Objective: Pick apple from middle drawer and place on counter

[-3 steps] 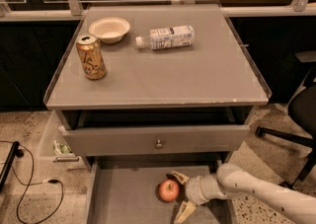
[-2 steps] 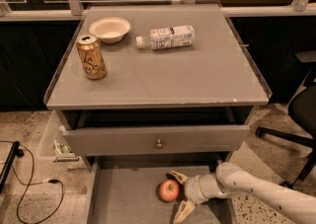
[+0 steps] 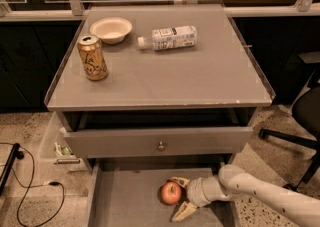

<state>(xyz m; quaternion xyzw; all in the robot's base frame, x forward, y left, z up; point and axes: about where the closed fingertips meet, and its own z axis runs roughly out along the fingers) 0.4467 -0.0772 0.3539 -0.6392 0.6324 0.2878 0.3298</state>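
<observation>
The red apple (image 3: 170, 192) lies on the flat floor of the pulled-out middle drawer (image 3: 125, 201), near its right side. My gripper (image 3: 180, 197) reaches in from the right at the end of the white arm. Its two pale fingers (image 3: 183, 212) are spread apart, one behind the apple and one in front of it, with the apple between them at its right side. I cannot tell whether they touch it. The grey counter (image 3: 200, 76) is above, with a raised rim.
On the counter stand a gold can (image 3: 92, 57), a white bowl (image 3: 110, 29) and a plastic bottle (image 3: 169, 38) lying on its side. The knobbed drawer (image 3: 160, 141) juts out above the open one. A black chair (image 3: 300, 121) is at right; cables (image 3: 30, 186) lie on the floor at left.
The gripper and arm have crept slightly left toward the apple. The apple stays in place.
</observation>
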